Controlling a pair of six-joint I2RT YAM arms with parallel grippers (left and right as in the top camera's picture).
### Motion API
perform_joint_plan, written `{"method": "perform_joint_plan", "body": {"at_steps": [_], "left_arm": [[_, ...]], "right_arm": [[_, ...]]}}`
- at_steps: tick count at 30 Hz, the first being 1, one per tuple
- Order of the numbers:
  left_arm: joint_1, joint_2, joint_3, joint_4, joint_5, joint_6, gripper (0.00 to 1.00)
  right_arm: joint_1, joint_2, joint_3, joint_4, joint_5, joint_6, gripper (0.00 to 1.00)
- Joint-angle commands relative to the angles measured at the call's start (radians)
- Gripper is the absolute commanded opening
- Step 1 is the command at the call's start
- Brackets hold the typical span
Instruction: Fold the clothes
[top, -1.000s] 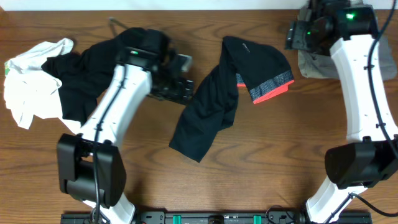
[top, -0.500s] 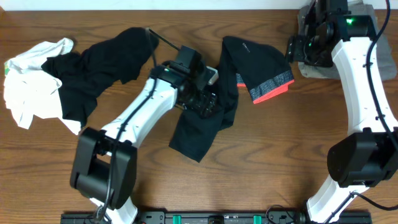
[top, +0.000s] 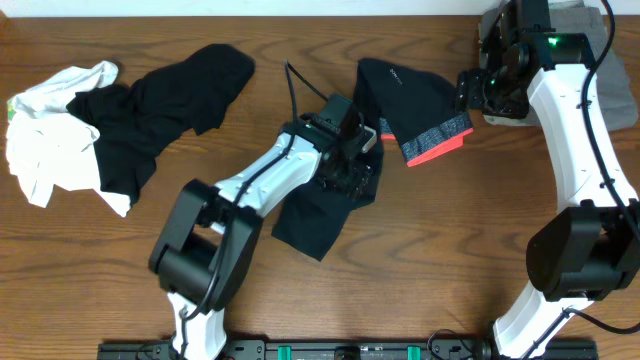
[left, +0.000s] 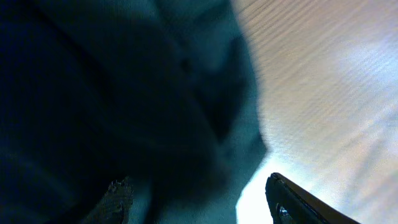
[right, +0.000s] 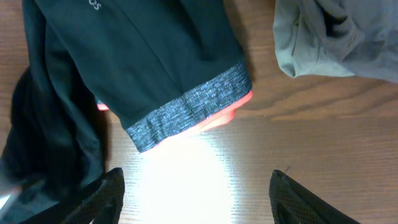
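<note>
From above, the left tool (top: 350, 172) is down on the middle of the black trousers (top: 318, 205), which lie in a long slanted strip on the desk (top: 450, 250). One end of the trousers runs down and away from this tool toward the near edge. The other end, with the grey and red waistband (top: 437, 141), lies between the two tools. The right tool (top: 470, 92) hangs just beside that waistband, with the grey-khaki shorts (top: 500, 108) close behind it. Well off to the far side of the left tool lie a plain black garment (top: 150, 110) and, touching it, a white T-shirt (top: 45, 140).

In the left wrist view, the left tool (left: 198, 183) has its fingers (left: 289, 202) spread wide apart, released. Dark, blurred cloth of the trousers (left: 112, 93) fills most of the space ahead of it and reaches down to one finger. Bright bare desk (left: 336, 81) shows on the other side. Whether the cloth touches the fingers cannot be told.

In the right wrist view, the right tool (right: 198, 174) is also released, its two fingers (right: 102, 193) far apart over bare desk (right: 298, 149) and holding nothing. The waistband (right: 193, 106) lies just ahead of it, with the trousers (right: 143, 50) spreading beyond. The shorts (right: 329, 37) lie ahead to one side, apart from the waistband.
</note>
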Motion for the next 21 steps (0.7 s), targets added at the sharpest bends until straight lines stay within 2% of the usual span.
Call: {"method": "perform_joint_plan", "body": {"at_steps": [1,3,5,7,13,16,21], "left_arm": [[0.002,0.045,-0.004,0.003,-0.028,-0.014,0.70],[0.007,0.045,0.001,0.004,-0.031,-0.016,0.65],[0.010,0.044,0.006,0.008,-0.043,-0.031,0.56],[0.011,0.044,0.006,0.014,-0.043,-0.031,0.39],[0.011,0.043,0.008,0.014,-0.048,-0.031,0.06],[0.012,0.032,0.033,-0.022,-0.129,-0.064,0.06],[0.044,-0.058,0.128,-0.188,-0.244,-0.076,0.06]], "right_arm": [[0.006,0.009,-0.004,0.013,-0.008,-0.018,0.72],[0.006,0.009,-0.004,0.019,-0.008,-0.018,0.72],[0.006,0.009,-0.004,0.024,-0.008,-0.018,0.72],[0.006,0.009,-0.004,0.028,-0.008,-0.018,0.72],[0.006,0.009,-0.004,0.037,-0.008,-0.019,0.72],[0.006,0.009,-0.004,0.038,-0.009,-0.019,0.72],[0.006,0.009,-0.004,0.040,-0.009,-0.023,0.73]]}}
